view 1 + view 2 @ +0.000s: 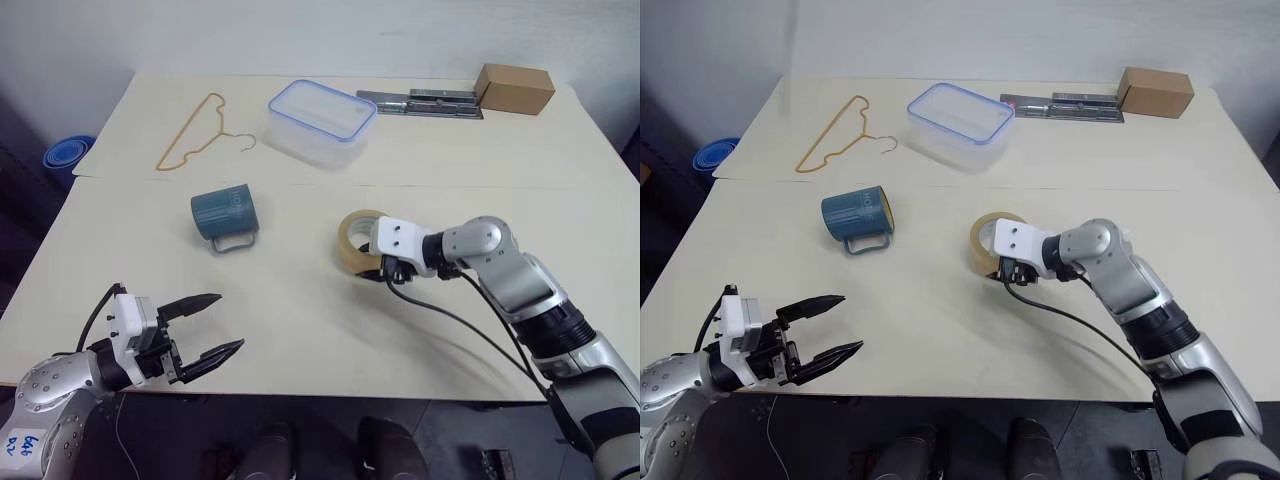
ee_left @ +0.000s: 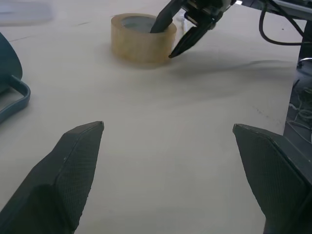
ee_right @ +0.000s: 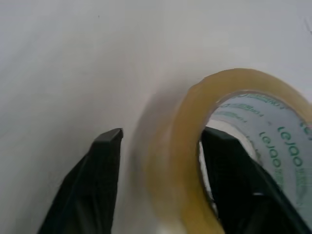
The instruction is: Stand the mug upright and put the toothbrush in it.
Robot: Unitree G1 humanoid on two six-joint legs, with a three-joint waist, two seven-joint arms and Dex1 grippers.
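Observation:
The dark teal mug (image 1: pixel 225 215) lies on its side left of the table's middle, its loop handle toward the front edge. The toothbrush is mostly hidden by my right gripper. My right gripper (image 1: pixel 385 272) is at a roll of clear packing tape (image 1: pixel 356 240) right of the mug. One finger (image 3: pixel 234 175) is inside the roll's hole. The other finger (image 3: pixel 97 170) is outside the wall with a small gap showing. My left gripper (image 1: pixel 230 320) hangs open over the near left of the table with nothing between its fingers, well in front of the mug.
A clear plastic box with a blue rim (image 1: pixel 322 120) stands behind the mug. A wire hanger (image 1: pixel 195 135) lies at the back left. A metal bar (image 1: pixel 420 102) and a cardboard box (image 1: pixel 514 88) lie at the back right. A black cable (image 1: pixel 470 325) trails under my right arm.

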